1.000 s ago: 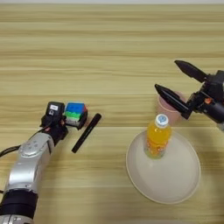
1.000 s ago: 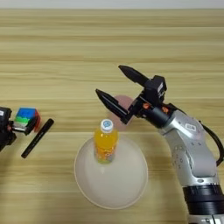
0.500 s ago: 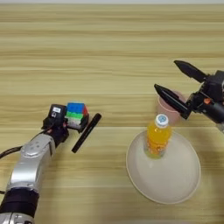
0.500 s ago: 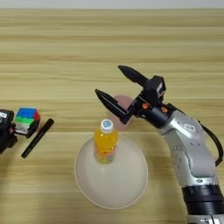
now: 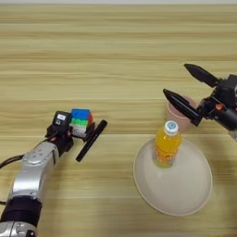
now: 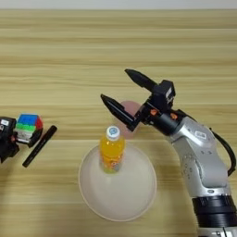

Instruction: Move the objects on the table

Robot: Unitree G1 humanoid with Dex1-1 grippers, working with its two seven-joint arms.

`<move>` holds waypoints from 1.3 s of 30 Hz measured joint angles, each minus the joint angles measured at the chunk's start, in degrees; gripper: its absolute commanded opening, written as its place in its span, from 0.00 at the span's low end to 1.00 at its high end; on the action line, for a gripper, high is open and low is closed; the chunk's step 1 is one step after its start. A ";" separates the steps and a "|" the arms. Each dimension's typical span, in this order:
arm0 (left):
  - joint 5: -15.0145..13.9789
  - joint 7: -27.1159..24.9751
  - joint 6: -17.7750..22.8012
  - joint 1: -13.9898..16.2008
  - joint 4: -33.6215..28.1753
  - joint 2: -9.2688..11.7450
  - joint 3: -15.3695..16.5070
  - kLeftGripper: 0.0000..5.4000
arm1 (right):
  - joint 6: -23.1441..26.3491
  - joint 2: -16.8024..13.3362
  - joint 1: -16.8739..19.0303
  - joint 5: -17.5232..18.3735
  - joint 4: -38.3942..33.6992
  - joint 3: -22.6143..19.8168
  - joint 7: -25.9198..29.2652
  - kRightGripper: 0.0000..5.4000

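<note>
A small orange juice bottle (image 5: 166,144) with a white cap stands upright on the far left part of the large round cream plate (image 5: 185,194). My right gripper (image 5: 175,78) hovers just behind the bottle, open wide, with its black fingers well above a small pink cup (image 5: 183,115). At the left, the multicoloured puzzle cube (image 5: 80,122) rests on the table (image 5: 115,46) right against my left gripper (image 5: 61,126). The black marker pen (image 5: 91,140) lies slanted just right of the cube.
The pink cup (image 6: 128,115) stands on the table just beyond the plate's far rim (image 6: 139,152). My right forearm (image 6: 199,148) runs down the right side. A black cable trails by my left arm (image 5: 28,180).
</note>
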 measured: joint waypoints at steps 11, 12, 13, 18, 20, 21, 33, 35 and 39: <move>1.10 0.10 -1.78 -1.08 2.33 0.01 0.18 0.71 | 0.00 0.13 0.00 0.00 -0.02 0.00 -0.01 1.00; 1.10 0.08 -1.92 -1.14 2.51 0.01 0.19 0.69 | 0.01 0.17 0.00 0.06 -0.02 -0.01 -0.01 1.00; 1.09 0.04 -2.01 -1.17 2.70 0.01 0.20 0.67 | 0.03 0.19 0.00 0.12 -0.14 -0.06 -0.02 1.00; 1.09 -0.06 -2.40 -1.32 3.09 0.01 0.21 0.61 | 0.05 0.22 0.00 0.35 -0.79 -0.50 -0.02 1.00; 1.09 -0.10 -2.43 -1.35 3.12 0.01 0.21 0.61 | 0.06 0.24 0.00 0.35 -0.79 -0.66 -0.02 1.00; 1.09 -0.12 -2.45 -1.36 3.13 0.01 0.21 0.61 | 0.06 0.24 0.00 0.35 -0.79 -0.67 -0.02 1.00; 1.72 -0.17 -4.04 -1.48 3.11 0.01 0.09 0.61 | 0.07 0.44 -0.02 0.33 -0.78 -0.72 -0.03 1.00; 1.70 -0.44 -4.09 -1.49 3.06 0.01 0.05 0.61 | 0.07 0.48 -0.03 0.33 -0.77 -0.72 -0.04 1.00; 1.63 -2.01 -4.30 -1.38 1.24 0.00 -0.22 0.61 | 0.07 0.62 -0.10 0.32 -0.57 -0.74 -0.06 1.00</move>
